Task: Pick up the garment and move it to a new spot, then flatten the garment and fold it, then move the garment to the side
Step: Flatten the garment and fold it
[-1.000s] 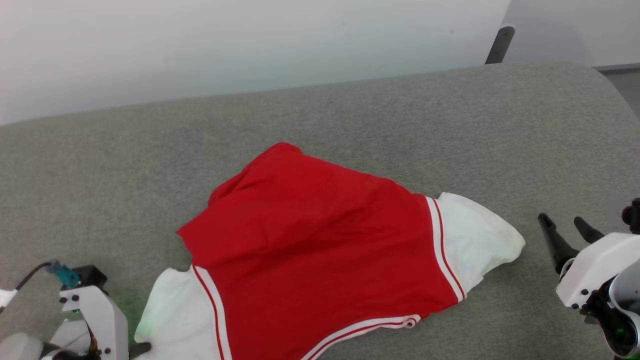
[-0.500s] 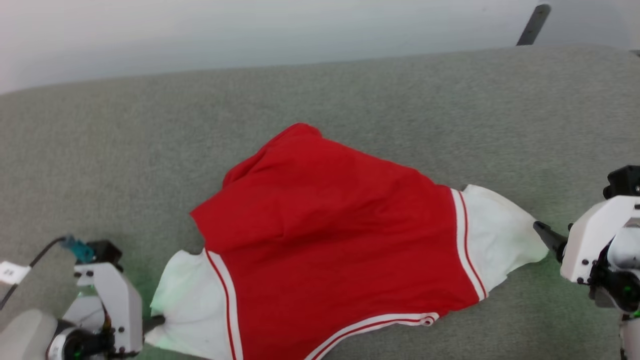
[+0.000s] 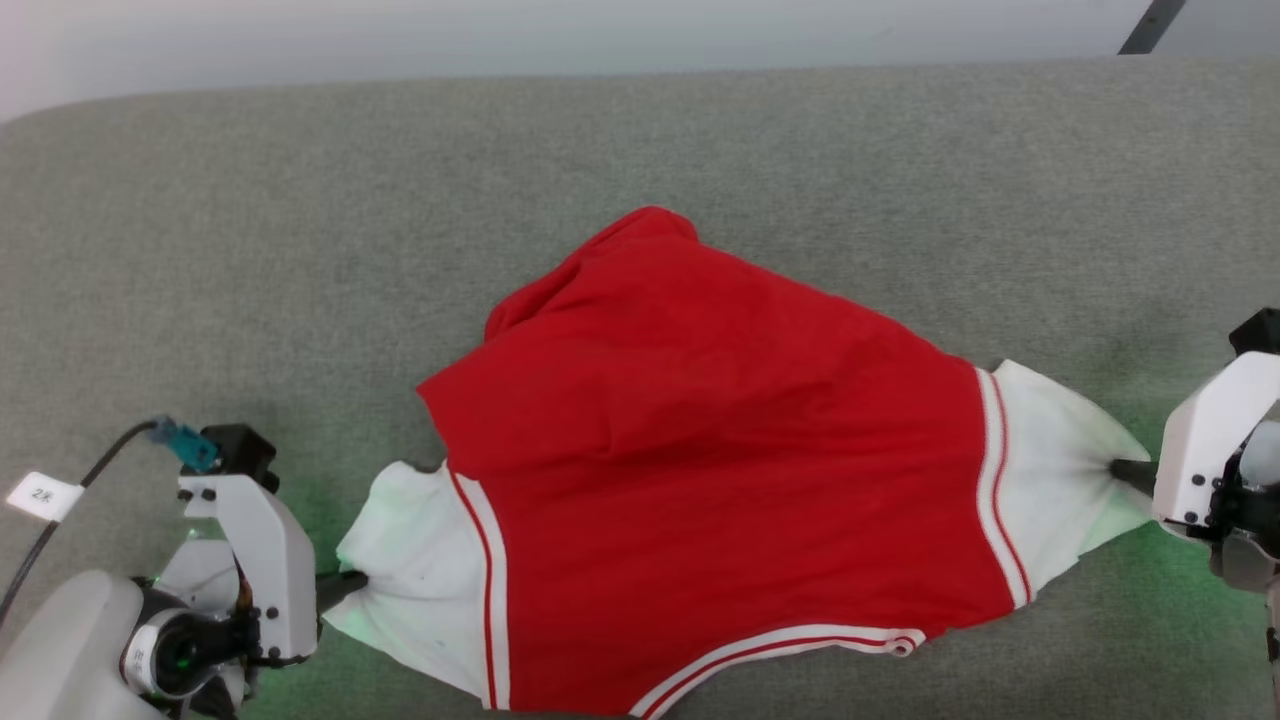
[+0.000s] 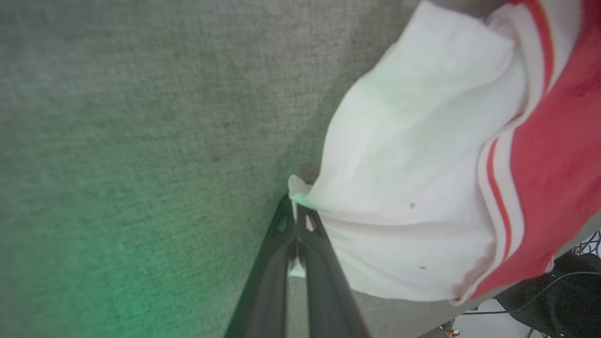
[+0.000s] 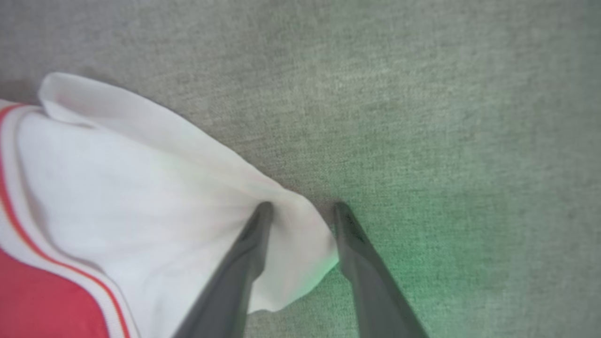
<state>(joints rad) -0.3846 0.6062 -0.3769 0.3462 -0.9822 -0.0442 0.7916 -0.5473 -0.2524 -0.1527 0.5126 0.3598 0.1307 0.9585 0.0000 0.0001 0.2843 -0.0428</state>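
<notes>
Garment [image 3: 720,450] lies spread across the middle of the grey, felt-covered bench [image 3: 300,250]. Its red body is rumpled and humped toward the far side, with 1 white sleeve end stretched out to each side.

The left tool [image 3: 345,588] is closed tight on the tip of the left sleeve end. In the left wrist view its 2 fingers [image 4: 267,281] meet with a fold of white cloth pinched between them. The right tool [image 3: 1130,472] stands roughly half open around the corner of the right sleeve end. In the right wrist view 1 of its fingers [image 5: 244,263] lies on top of the white cloth and the other rests on bare bench just beside it (not yet clamped).

Green light tints the bench near both tools. By the left arm a dark cable [image 3: 95,475] runs to a teal connector [image 3: 185,445], with a small white label [image 3: 42,495] beside it. A pale wall [image 3: 500,35] runs behind the bench, and a dark bar [image 3: 1150,25] leans at the far right corner. Black cables [image 4: 563,291] hang past the near edge.
</notes>
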